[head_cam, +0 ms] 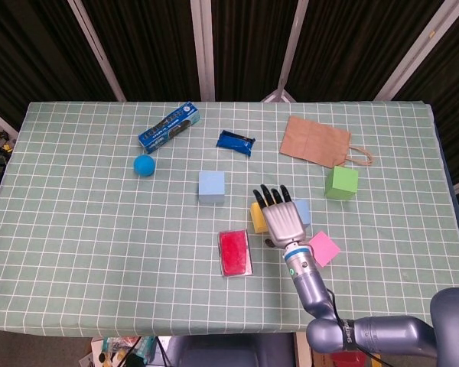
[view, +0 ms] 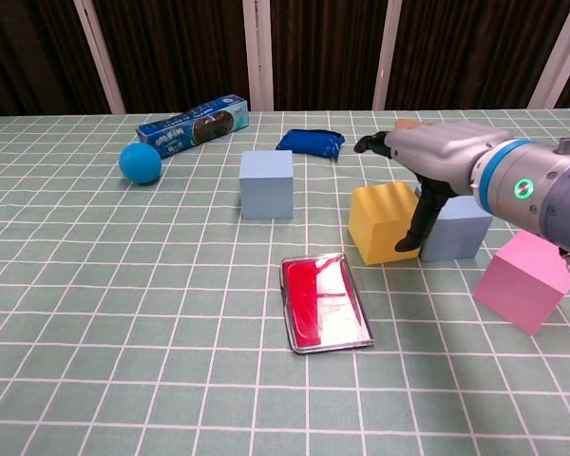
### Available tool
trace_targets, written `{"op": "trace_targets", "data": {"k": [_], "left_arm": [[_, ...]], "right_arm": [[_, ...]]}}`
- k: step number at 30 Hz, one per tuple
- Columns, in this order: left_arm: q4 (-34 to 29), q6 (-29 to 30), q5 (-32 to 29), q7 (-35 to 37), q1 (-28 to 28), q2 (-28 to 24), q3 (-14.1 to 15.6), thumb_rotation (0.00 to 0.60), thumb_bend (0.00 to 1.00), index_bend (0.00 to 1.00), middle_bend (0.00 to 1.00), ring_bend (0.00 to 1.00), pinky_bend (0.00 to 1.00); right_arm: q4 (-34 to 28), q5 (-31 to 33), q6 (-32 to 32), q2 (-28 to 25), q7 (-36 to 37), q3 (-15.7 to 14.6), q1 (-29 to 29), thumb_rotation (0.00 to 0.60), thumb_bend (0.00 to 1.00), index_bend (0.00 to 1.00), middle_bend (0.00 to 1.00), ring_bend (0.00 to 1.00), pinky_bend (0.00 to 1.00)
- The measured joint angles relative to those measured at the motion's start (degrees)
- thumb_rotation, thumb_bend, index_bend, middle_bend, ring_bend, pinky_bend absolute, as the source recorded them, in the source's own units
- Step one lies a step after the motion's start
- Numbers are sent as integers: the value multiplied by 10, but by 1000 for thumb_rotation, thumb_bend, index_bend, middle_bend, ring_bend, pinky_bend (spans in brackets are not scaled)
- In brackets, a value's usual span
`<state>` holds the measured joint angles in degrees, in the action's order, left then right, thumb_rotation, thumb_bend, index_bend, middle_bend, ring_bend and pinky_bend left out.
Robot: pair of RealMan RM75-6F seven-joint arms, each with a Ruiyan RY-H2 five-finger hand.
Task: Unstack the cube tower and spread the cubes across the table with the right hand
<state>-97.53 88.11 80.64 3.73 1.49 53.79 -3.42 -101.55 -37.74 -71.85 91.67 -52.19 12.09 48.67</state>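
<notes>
No tower stands; the cubes lie singly on the green checked cloth. My right hand hovers flat, palm down, fingers stretched out, holding nothing. It covers most of the yellow cube and part of the grey-blue cube. In the chest view the right hand is above the yellow cube, its thumb hanging down at the seam with the grey-blue cube. The pink cube lies to the right of the wrist. A green cube and a light-blue cube stand apart. The left hand is out of sight.
A red tin lies left of the hand. At the back are a blue ball, a blue biscuit box, a dark blue packet and a brown paper bag.
</notes>
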Motion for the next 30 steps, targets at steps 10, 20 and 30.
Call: {"op": "trace_targets", "data": {"k": [10, 20, 30], "left_arm": [[-1, -1, -5, -5, 0, 1, -1, 600, 322, 98, 0, 0, 9], [-2, -4, -12, -3, -1, -1, -4, 600, 322, 98, 0, 0, 9], [-5, -6, -13, -8, -1, -1, -3, 600, 322, 98, 0, 0, 9]], "right_arm": [[60, 3, 8, 40, 9, 9, 16, 600, 127, 0, 98, 287, 0], [123, -5, 4, 73, 3, 16, 29, 600, 128, 0, 106, 267, 0], [124, 10, 11, 69, -10, 22, 31, 600, 128, 0, 113, 308, 0]]}}
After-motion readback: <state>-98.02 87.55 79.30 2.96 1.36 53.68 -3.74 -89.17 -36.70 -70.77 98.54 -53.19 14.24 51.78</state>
